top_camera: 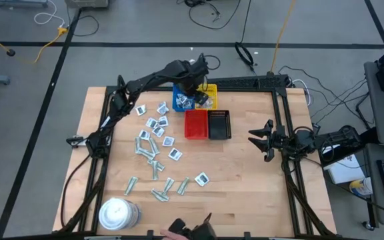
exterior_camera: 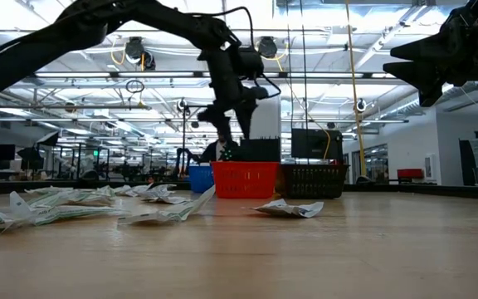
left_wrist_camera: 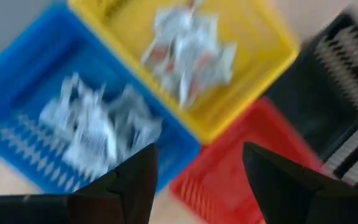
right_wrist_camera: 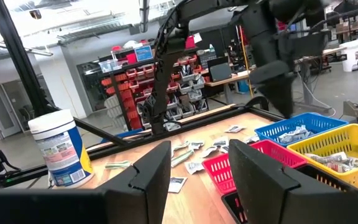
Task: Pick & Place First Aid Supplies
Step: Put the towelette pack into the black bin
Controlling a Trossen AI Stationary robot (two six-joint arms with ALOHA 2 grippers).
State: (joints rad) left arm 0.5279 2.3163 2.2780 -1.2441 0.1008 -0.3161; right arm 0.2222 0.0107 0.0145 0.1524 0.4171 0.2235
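Left gripper [left_wrist_camera: 194,180] hangs over the blue tray [top_camera: 178,99] and yellow tray [top_camera: 210,93], fingers spread, nothing pinched — drop looks done, though blur hides details. Packets [top_camera: 155,150] lie scattered on the table [top_camera: 245,180]. We'd lift straight up before swinging back. Right gripper [top_camera: 261,140] waits, parted.

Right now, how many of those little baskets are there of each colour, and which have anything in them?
Blue basket: 1, holding packets
Yellow basket: 1, holding packets
Red basket: 1, nothing visible inside
Black basket: 1, nothing visible inside
Total: 4 baskets
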